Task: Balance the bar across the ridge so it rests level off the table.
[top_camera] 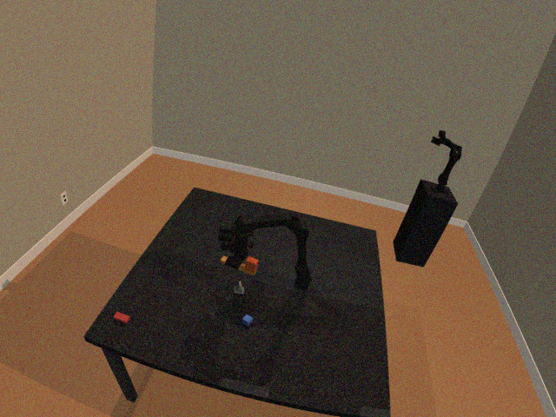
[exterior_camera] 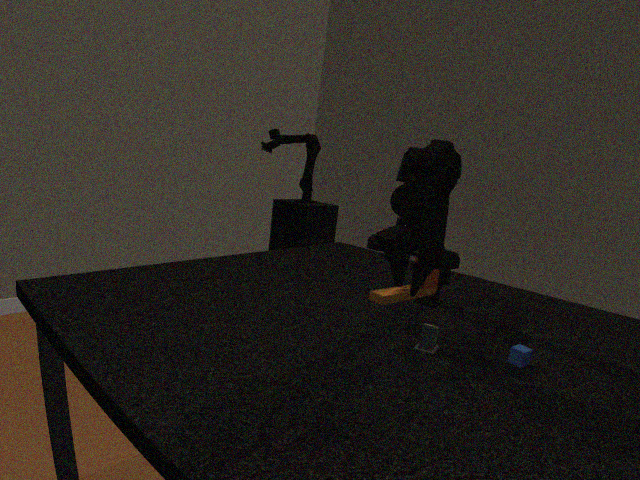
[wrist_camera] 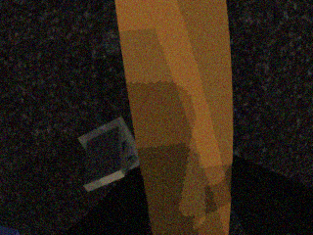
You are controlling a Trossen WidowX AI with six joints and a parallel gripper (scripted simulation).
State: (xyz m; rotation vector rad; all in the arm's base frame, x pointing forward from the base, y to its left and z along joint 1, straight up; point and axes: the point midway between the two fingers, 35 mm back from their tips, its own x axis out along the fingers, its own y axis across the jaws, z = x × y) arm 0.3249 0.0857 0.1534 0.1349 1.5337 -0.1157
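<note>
The yellow-orange bar (top_camera: 223, 259) (exterior_camera: 387, 295) (wrist_camera: 156, 113) carries an orange block (top_camera: 252, 263) (exterior_camera: 432, 281) at one end. My gripper (top_camera: 233, 263) (exterior_camera: 407, 290) is shut on the bar near its middle and holds it above the table. In the wrist view the bar runs from top to bottom, and the block is not seen. The small grey ridge (top_camera: 239, 288) (exterior_camera: 428, 338) (wrist_camera: 104, 180) stands on the table, apart from the bar. It lies in front of the bar in the top view and left of it in the wrist view.
A blue cube (top_camera: 247, 320) (exterior_camera: 520, 355) (wrist_camera: 7, 230) lies on the black table (top_camera: 314, 359) (exterior_camera: 258, 387) beyond the ridge. A red block (top_camera: 122, 317) lies near the table's left corner in the top view. A second arm stands on a black pedestal (top_camera: 424, 228) (exterior_camera: 302, 224) away from the table.
</note>
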